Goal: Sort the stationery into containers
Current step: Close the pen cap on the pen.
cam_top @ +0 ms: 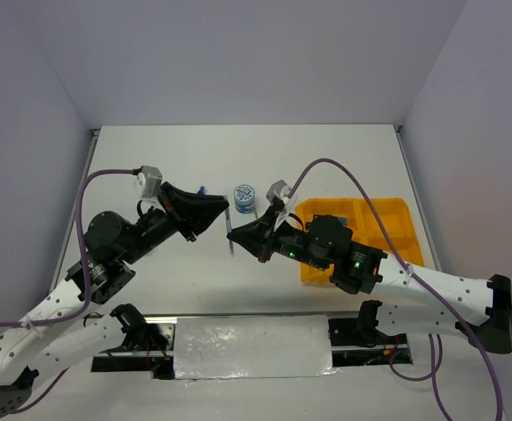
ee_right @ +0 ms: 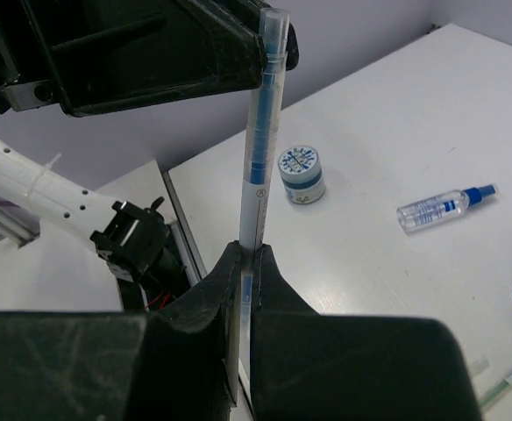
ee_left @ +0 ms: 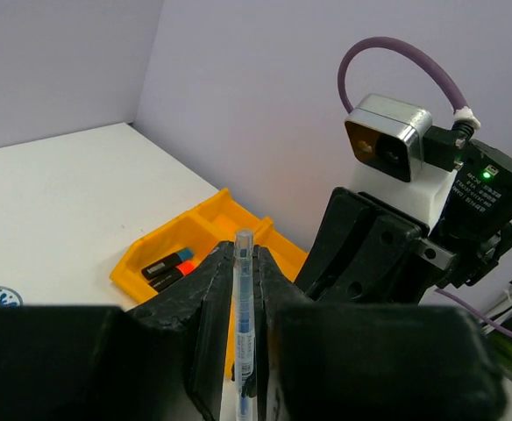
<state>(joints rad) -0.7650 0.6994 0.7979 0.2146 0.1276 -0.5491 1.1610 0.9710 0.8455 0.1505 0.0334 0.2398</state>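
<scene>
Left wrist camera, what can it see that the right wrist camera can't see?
Only the left wrist camera shows the yellow tray, with two highlighters lying in one of its boxes. Only the right wrist camera shows the little bottle lying on its side and a green pen in the corner. Both show the clear pen, which the right pincer pinches at one end, with the left pincer slightly open around the other.

pen [ee_right: 263, 114] between left pincer [ee_left: 243, 263] and right pincer [ee_right: 245, 263], pot [cam_top: 245, 198] behind, tray [cam_top: 405, 203] right
</scene>
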